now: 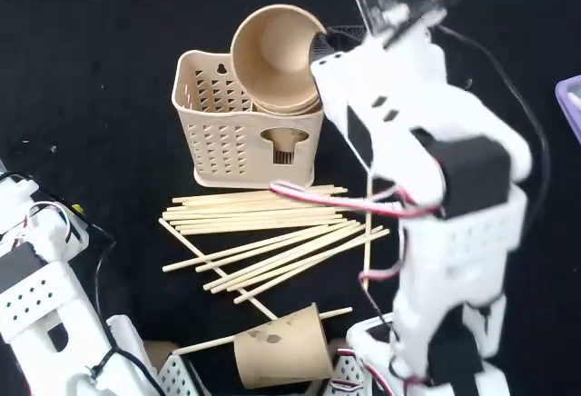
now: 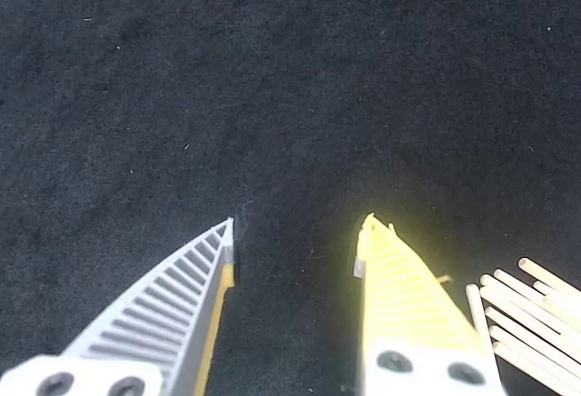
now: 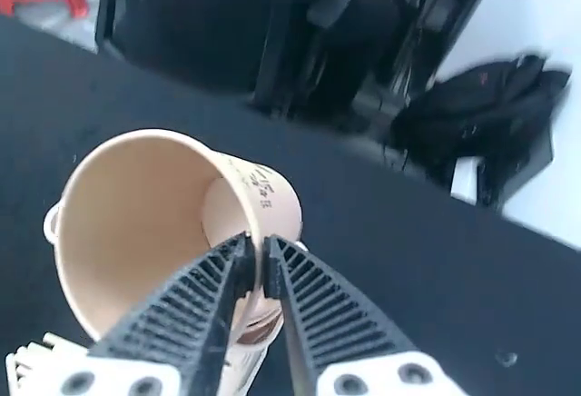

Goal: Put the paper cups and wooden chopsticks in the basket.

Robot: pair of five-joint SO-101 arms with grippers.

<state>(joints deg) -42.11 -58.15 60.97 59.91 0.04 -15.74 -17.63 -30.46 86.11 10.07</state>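
Two white arms stand on a black cloth-covered table [image 1: 91, 78], the broadest thing in the high view. The right arm [image 1: 427, 142] rises tall from the near edge and leans toward the far side. The left arm [image 1: 41, 296] sits low at the opposite near corner.

Next in size is a beige perforated plastic basket [image 1: 236, 142], upright on the cloth beyond the middle of the table. A stack of tan paper cups [image 1: 290, 105] sits inside it at the end nearer the right arm.

A tan paper cup [image 1: 277, 51] hangs tilted just above that stack, its open mouth turned up toward the high camera. The right gripper [image 3: 257, 246] pinches this cup's rim, one black ribbed finger inside the wall and one outside, jaws pressed nearly together on the paper.

A second loose tan paper cup [image 1: 281, 351] lies on its side near the table's front edge, between the two arm bases.

Many pale wooden chopsticks [image 1: 272, 232] lie loose on the cloth between the basket and the fallen cup, partly bundled, partly fanned. One stick runs just behind the fallen cup.

The left gripper [image 2: 298, 232] hovers over bare cloth with its jaws spread wide and nothing between them. Some chopstick ends lie just beside its yellow finger [image 2: 399, 296].
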